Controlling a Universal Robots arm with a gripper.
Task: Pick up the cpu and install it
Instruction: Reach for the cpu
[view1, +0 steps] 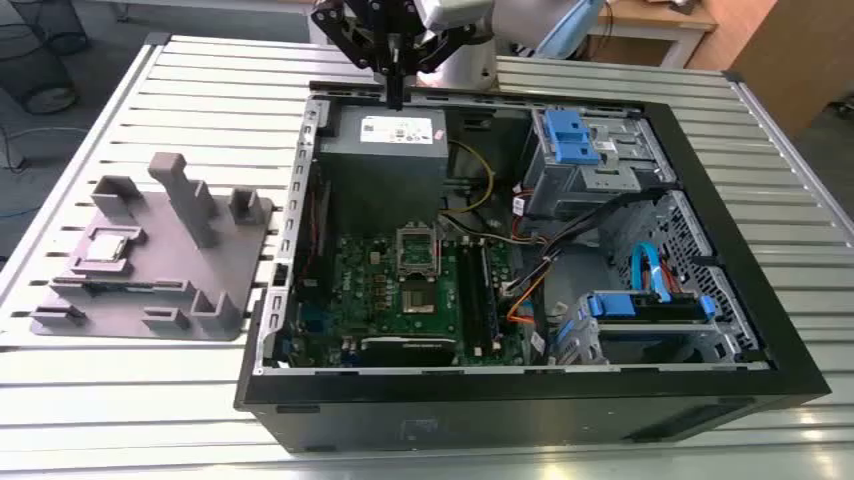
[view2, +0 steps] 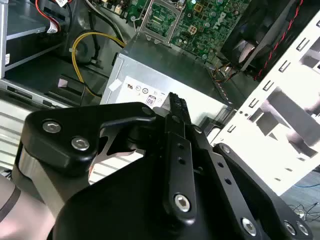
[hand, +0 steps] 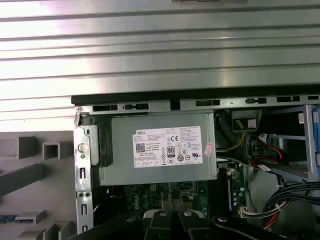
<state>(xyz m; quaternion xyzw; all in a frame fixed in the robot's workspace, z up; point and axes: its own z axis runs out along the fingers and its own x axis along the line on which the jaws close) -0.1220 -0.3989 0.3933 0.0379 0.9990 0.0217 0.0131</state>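
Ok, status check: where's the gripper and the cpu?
Gripper shut, empty, above the power supply. Cpu sits in the grey holder, untouched. Case wall stands between.

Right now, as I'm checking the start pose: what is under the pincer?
The pincer hangs over the grey power supply inside the open computer case. Whatever lies beneath that box is covered. The cpu lies apart, on the grey holder.

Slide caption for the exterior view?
Gripper hovers over the power supply; cpu sits in the grey holder outside the case.
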